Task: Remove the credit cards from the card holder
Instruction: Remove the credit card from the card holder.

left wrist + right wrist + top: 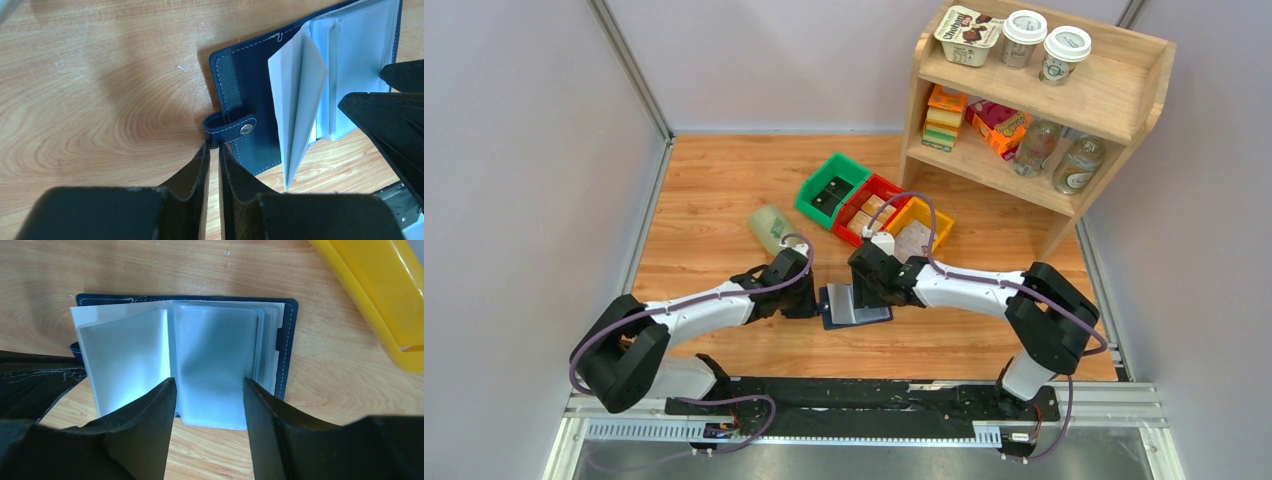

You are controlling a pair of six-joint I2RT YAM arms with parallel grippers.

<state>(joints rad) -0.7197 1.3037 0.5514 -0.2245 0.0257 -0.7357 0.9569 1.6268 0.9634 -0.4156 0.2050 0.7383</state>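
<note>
A yellow bin [370, 300] lay near the card holder [289, 325]. My right hand [209, 382] stood apart over it, my left hand [212, 150] together at its tab [230, 127].

Navy card holder [287, 347] lying open, pale sleeves [215, 360] fanned

Left tool [212, 150], nearly closed, sits just beside the card holder's [240, 85] snap tab [231, 128].

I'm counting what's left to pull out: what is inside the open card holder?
The card holder lies open, showing pale clear sleeves, some fanned up. Whether cards sit inside them cannot be told: the glossy plastic hides that, and the right hand covers the sleeves' far part.
</note>
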